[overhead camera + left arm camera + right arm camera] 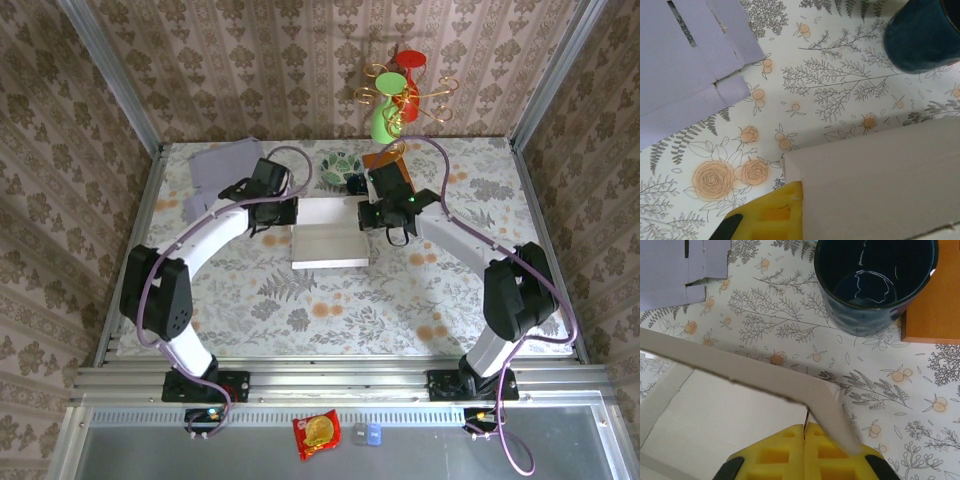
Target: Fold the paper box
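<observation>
At the centre of the top view, the paper box [330, 246] is seen lying on the floral tabletop [300, 310], white and partly formed, with an arm reaching to each of its far corners. At the bottom of the left wrist view, the left gripper [792, 200] is closed narrowly on a corner of the box: one yellow finger [772, 215] is pressed against a white panel, and the other is hidden behind it. At the bottom of the right wrist view, the right gripper [805, 440] is shown with its yellow fingers pressed together just under a raised wall of the box; whether paper is pinched between them cannot be told. A flat lavender cardboard sheet [222, 168] is spread at the upper left of the tabletop, apart from the box. A dark blue cup [874, 282] is placed just beyond the box, beside an orange block [935, 305]. A green vase [386, 120] and a red goblet [408, 72] are set against the back wall.
</observation>
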